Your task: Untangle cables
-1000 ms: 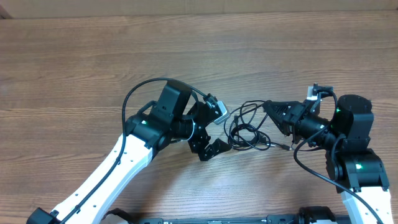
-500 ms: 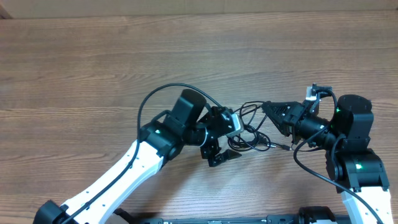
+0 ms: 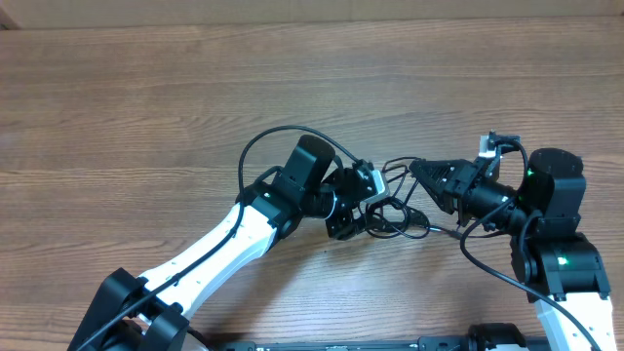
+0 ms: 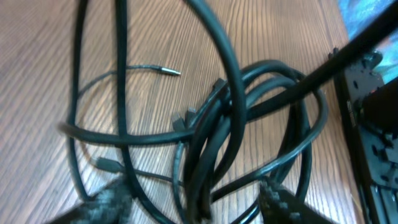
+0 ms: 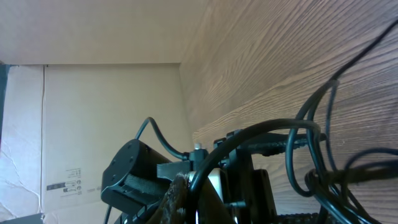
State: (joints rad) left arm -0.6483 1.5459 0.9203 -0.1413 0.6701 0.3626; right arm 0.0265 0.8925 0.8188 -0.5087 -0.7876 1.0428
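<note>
1. left gripper (image 3: 359, 214): near side, fingers apart, straddling knot.
2. cables (image 3: 395, 210): 1 knotted bundle, above table (image 3: 292, 78) centre-right.
3. right gripper (image 3: 417, 169): farther, pinched on 1 strand.
Status: nothing separated; your whole untangling remains.

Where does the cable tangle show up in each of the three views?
Overhead: cables just right of centre, hanging above the table.
Left wrist: cables fill most of the frame, close up.
Right wrist: cables at the lower right.
Shared landmark: the wood-grain table under them shows in all three views.
</note>
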